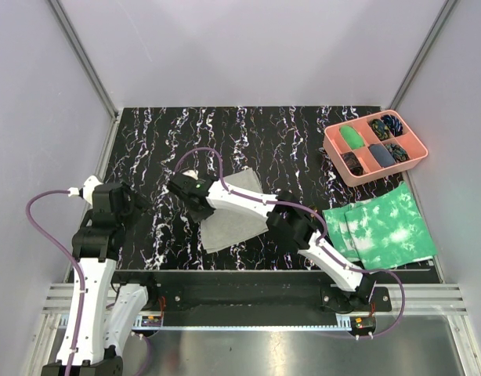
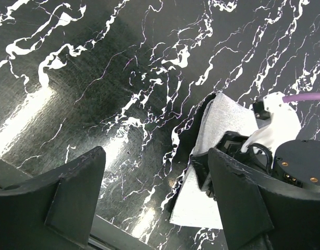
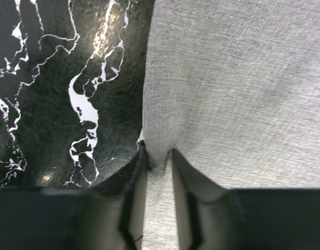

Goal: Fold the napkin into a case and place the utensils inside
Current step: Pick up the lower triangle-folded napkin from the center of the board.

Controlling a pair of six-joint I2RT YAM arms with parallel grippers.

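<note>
The napkin lies near the middle of the worktop, close to its near edge. The right end effector reaches across and pinches the cloth's left edge, probably so that side can be lifted over into a fold. The left end effector hangs spread wide and empty towards the worktop's left edge, apparently to leave room for the fold.

Left fingers wide apart, right fingers tight.
</note>
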